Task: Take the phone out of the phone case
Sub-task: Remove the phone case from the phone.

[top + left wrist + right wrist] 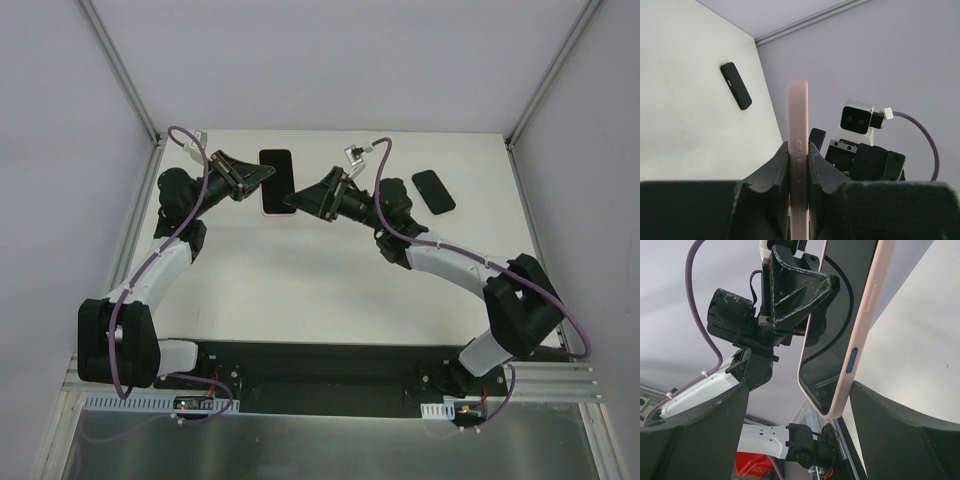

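Right gripper (297, 199): jaws wide apart, straddling the lower end of the phone case (798, 115), gap on both sides. Left gripper (268, 175): clamped across the case's thickness, holding it up off the table (330, 290). Phone (276, 168) is seated in the case, dark face showing. Black phone-shaped slab (433, 191) lies flat, far right.

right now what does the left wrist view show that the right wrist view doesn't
Only left wrist: the case edge-on, pinched between the left gripper's fingers; a black device lying on the table; the right arm's camera.
Only right wrist: the phone's dark screen seated in the case, and the right gripper open, a finger either side of the case's lower corner.
Both: the pink case clamped in the left gripper.
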Robot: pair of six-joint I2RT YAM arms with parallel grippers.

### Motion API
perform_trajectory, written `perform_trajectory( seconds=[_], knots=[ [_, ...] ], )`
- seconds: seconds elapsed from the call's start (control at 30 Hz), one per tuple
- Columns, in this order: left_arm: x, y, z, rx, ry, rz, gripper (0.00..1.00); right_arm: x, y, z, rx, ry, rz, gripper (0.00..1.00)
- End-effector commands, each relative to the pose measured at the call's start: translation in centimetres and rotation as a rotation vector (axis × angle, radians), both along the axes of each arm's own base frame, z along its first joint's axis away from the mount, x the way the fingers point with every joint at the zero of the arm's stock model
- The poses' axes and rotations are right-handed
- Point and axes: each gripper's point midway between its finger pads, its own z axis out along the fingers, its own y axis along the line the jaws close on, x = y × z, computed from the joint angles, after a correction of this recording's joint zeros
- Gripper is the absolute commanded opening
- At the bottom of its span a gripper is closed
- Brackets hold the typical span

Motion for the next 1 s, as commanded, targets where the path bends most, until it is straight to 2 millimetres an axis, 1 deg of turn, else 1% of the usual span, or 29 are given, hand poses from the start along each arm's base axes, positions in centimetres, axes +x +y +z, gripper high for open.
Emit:
perform_trajectory(
  seconds=[0.0, 0.07, 0.1, 0.13, 0.2, 0.23, 0.3, 0.33, 0.4, 0.43, 0.47, 0.5, 0.63, 0.67, 0.7, 0.73, 0.77, 0.8, 0.83, 0.87, 0.9, 0.93, 0.97],
  knots=[
    [-0.9, 0.4, 4.7, -0.024, -0.153, 0.028, 0.00, -0.2, 1.3, 4.1, 0.137, -0.067, 0.040, 0.83],
    [-1.1, 0.5, 5.0, -0.025, -0.162, 0.032, 0.00, -0.1, 1.6, 3.8, 0.158, -0.060, 0.051, 0.79],
    [-1.0, 0.5, 5.0, -0.024, -0.158, 0.039, 0.00, -0.2, 1.5, 4.4, 0.189, -0.078, 0.054, 0.77],
    [-1.0, 0.6, 5.0, -0.024, -0.159, 0.042, 0.00, -0.2, 1.6, 4.1, 0.204, -0.056, 0.060, 0.71],
    [-1.1, 0.6, 5.0, -0.022, -0.160, 0.045, 0.00, -0.2, 1.6, 4.5, 0.231, -0.062, 0.068, 0.65],
    [-1.1, 0.6, 4.9, -0.023, -0.157, 0.045, 0.00, -0.2, 1.7, 4.3, 0.235, -0.056, 0.072, 0.56],
    [-1.0, 0.6, 4.7, -0.023, -0.149, 0.046, 0.00, -0.2, 1.6, 4.3, 0.243, -0.055, 0.075, 0.49],
    [-1.0, 0.6, 4.6, -0.024, -0.149, 0.046, 0.00, -0.4, 1.7, 4.2, 0.243, -0.052, 0.076, 0.39],
    [-0.9, 0.6, 4.5, -0.023, -0.145, 0.048, 0.00, -0.4, 1.6, 4.0, 0.243, -0.049, 0.074, 0.26],
    [-0.9, 0.7, 4.5, -0.024, -0.144, 0.051, 0.00, -0.4, 1.6, 4.1, 0.245, -0.049, 0.074, 0.11],
    [-0.9, 0.7, 4.5, -0.023, -0.142, 0.053, 0.00, -0.4, 1.5, 4.1, 0.246, -0.049, 0.073, 0.05],
    [-0.9, 0.7, 4.5, -0.021, -0.143, 0.053, 0.00, -0.5, 1.5, 4.1, 0.249, -0.045, 0.074, 0.01],
    [-0.9, 0.7, 4.4, -0.019, -0.133, 0.050, 0.00, -0.5, 1.7, 4.0, 0.246, -0.043, 0.085, 0.01],
    [-1.0, 0.5, 4.1, -0.013, -0.119, 0.040, 0.00, -0.4, 1.7, 3.9, 0.243, -0.044, 0.089, 0.01],
    [-1.1, 0.4, 4.3, -0.012, -0.118, 0.031, 0.00, -0.4, 1.7, 3.5, 0.228, -0.044, 0.108, 0.02],
    [-1.1, 0.4, 4.2, -0.008, -0.111, 0.022, 0.00, -0.4, 1.8, 4.1, 0.229, -0.058, 0.123, 0.01],
    [-1.1, 0.3, 4.1, -0.006, -0.102, 0.013, 0.00, -0.3, 1.9, 4.0, 0.219, -0.057, 0.138, 0.01],
    [-1.5, 0.1, 4.1, 0.000, -0.094, -0.019, 0.00, -0.4, 1.9, 3.5, 0.185, -0.050, 0.179, 0.01],
    [-1.6, 0.0, 4.2, 0.002, -0.091, -0.036, 0.03, -0.3, 1.8, 4.0, 0.180, -0.059, 0.196, 0.01],
    [-1.6, -0.1, 4.0, 0.006, -0.078, -0.062, 0.12, -0.3, 1.7, 4.0, 0.173, -0.063, 0.209, 0.01],
    [-2.2, -0.5, 4.4, 0.009, -0.086, -0.109, 0.15, -0.3, 1.3, 3.6, 0.148, -0.059, 0.236, 0.01],
    [-2.4, -0.5, 4.5, 0.009, -0.084, -0.129, 0.18, -0.3, 1.2, 3.7, 0.141, -0.072, 0.246, 0.01],
    [-2.4, -0.6, 4.3, 0.007, -0.074, -0.145, 0.25, -0.4, 0.9, 3.7, 0.136, -0.075, 0.251, 0.01]
  ],
)
